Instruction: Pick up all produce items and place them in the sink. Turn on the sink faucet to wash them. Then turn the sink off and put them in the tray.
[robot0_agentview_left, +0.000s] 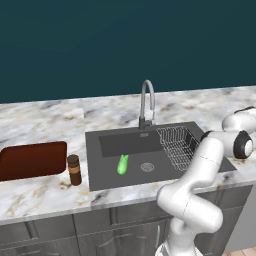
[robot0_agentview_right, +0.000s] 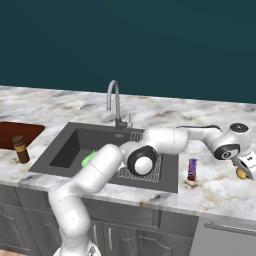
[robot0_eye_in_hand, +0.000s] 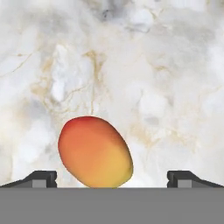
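- Closest, hand view: gripper (robot0_eye_in_hand: 112, 178) w/ jaws spread wide, nothing held; one fingertip either side of the fruit (robot0_eye_in_hand: 95, 152), neither touching it. Fruit is orange-yellow w/ a red blush and lies on bare marble counter (robot0_eye_in_hand: 144, 65), slightly off-centre toward the left-hand tip of the view.
- Right base view: arm reaches far to its right; gripper (robot0_agentview_right: 247, 169) poised just over the fruit (robot0_agentview_right: 241, 174) near the counter's front edge, well apart from the sink (robot0_agentview_right: 70, 147).
- Between fruit and sink: small purple-red bar (robot0_agentview_right: 192, 169) standing on the counter, beside the sink's right rim. Not produce; leave it.
- Mid-scene: green cucumber (robot0_agentview_left: 122, 164) already lies in the sink (robot0_agentview_left: 107, 175), near the drain (robot0_agentview_left: 147, 166); wire rack (robot0_agentview_left: 177, 145) at the basin's right end.
- Further left: brown jar (robot0_agentview_left: 74, 169) on the counter betw. sink and tray (robot0_agentview_left: 31, 159); the tray holds nothing visible.
- Far: faucet (robot0_agentview_left: 147, 102) behind the basin; no water visible.
- Step in hand (judged): picking 2nd produce item, approx. a third of the task done.
- Next move calls for: lower so tips straddle the fruit's middle, shift a bit to centre it, close, lift, carry past the bar to the basin. Round shape may roll or slip if pinched off-centre.
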